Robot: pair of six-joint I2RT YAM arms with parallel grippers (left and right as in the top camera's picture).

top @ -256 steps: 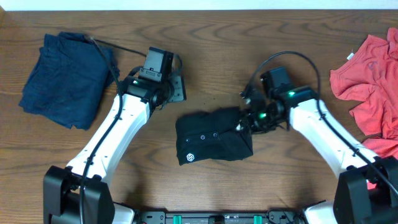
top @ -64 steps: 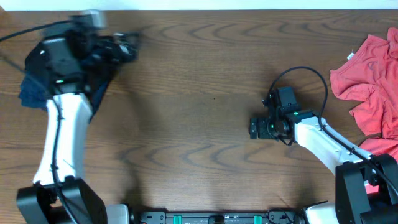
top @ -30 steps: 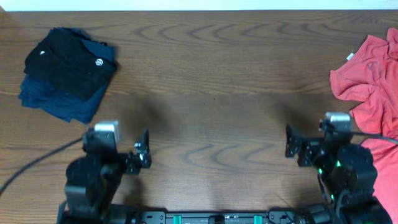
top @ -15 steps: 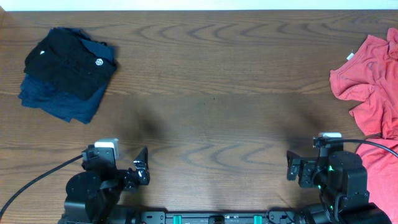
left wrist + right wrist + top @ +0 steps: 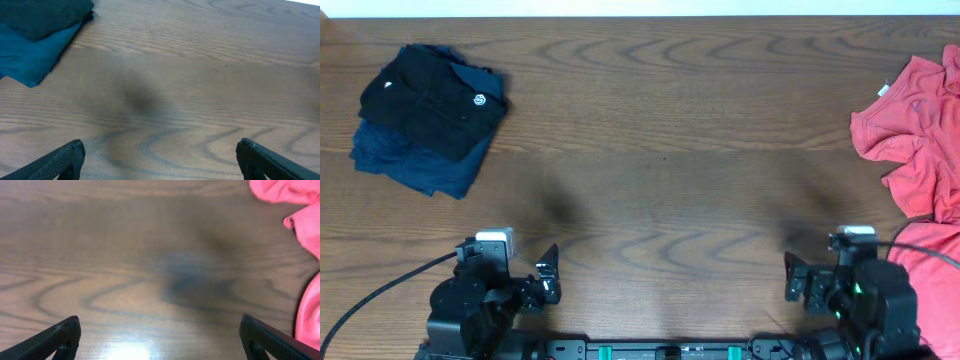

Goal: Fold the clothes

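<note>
Left gripper (image 5: 160,147) and right gripper (image 5: 160,322) sit at the overhead frame's bottom edge, fingers spread wide over the table (image 5: 660,150), holding nothing. The folded black shirt (image 5: 432,98) lies upper left atop the navy garment (image 5: 415,168). Its long axis slants upper left to lower right, with the logo at the lower-right end. The coral garments (image 5: 910,130) sprawl unfolded at the right edge.

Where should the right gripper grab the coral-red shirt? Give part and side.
Probably pinch the coral-red shirt at its rumpled left edge, coming from the table's middle with the open right gripper: that edge faces the arm; the rest runs out of view.
</note>
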